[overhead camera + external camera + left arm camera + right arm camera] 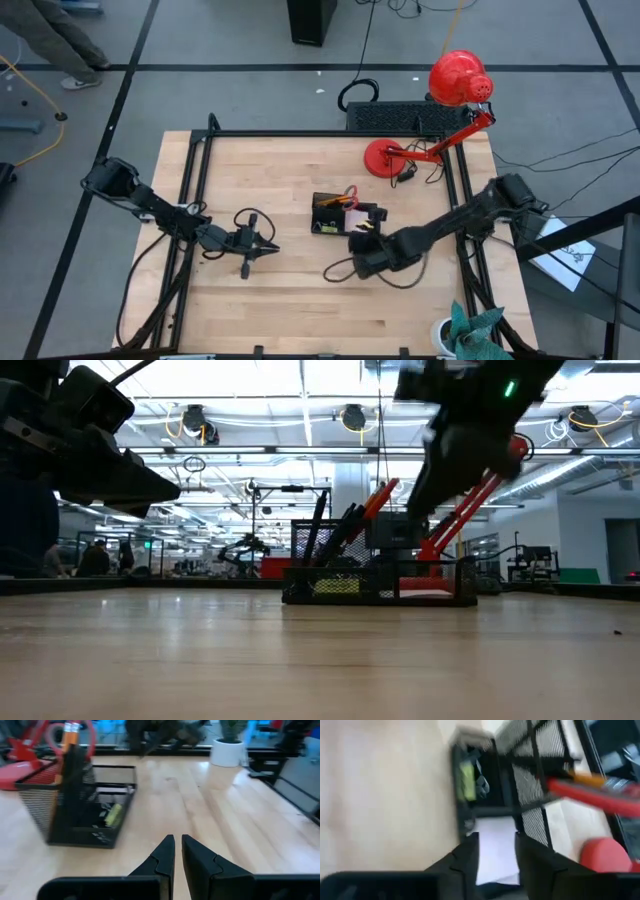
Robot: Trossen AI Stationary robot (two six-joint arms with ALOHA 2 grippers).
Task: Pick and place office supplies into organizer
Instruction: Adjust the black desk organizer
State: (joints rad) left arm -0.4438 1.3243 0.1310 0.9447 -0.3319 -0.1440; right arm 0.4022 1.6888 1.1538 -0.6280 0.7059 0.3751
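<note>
The organizer (345, 214), mid-surface, already holds the red-handled scissors (347, 196) and orange pencils (70, 731) upright in its tall section, and a yellow-green piece (113, 813) in a low compartment. The right gripper (496, 851) hangs above it, jaws part open above a pale sticky-note pad (495, 851), seemingly the last item. The left gripper (268, 247) is moving well apart, jaws together.

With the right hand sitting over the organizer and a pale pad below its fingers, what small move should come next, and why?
Probably lift the right hand straight up and away. Its fingers are clear above the sticky-note pad, which lies in the organizer, so the drop looks done. The left hand is aside, moving.
</note>
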